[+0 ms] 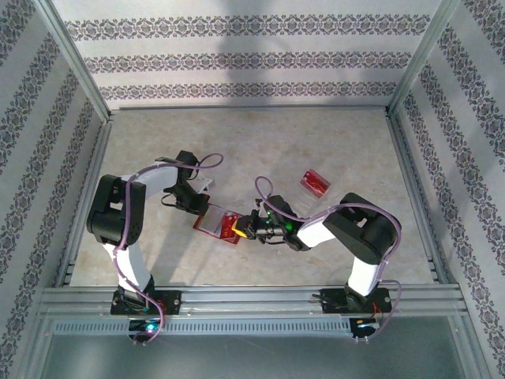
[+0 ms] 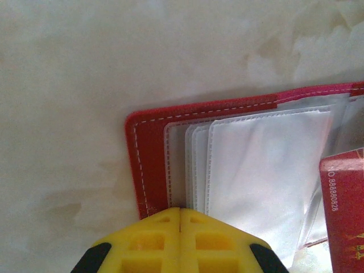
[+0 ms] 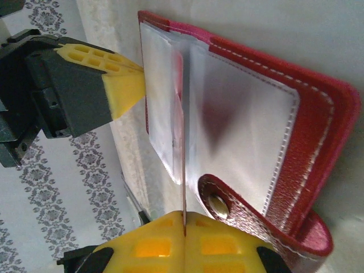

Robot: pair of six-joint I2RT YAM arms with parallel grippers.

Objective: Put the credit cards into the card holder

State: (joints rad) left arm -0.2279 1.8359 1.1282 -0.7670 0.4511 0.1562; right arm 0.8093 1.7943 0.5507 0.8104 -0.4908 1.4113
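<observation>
The card holder (image 1: 211,222) lies open on the table, red with clear greyish sleeves (image 2: 261,165). My left gripper (image 1: 195,207) is shut, and its yellow fingertips (image 2: 180,211) rest on the wallet's left edge (image 2: 149,165), nothing visible between them. My right gripper (image 1: 247,229) is shut on a red credit card (image 1: 235,230). In the right wrist view that card (image 3: 183,148) stands edge-on over the sleeves (image 3: 239,114), in front of the gripper (image 3: 184,227) and next to the clasp tab (image 3: 239,211). The card's corner (image 2: 344,216) shows at the right of the left wrist view.
A second red card in a clear tray (image 1: 314,183) lies to the back right of the wallet. The left gripper's yellow fingers (image 3: 126,85) sit at the wallet's far edge in the right wrist view. Metal rails (image 1: 252,298) border the near table edge.
</observation>
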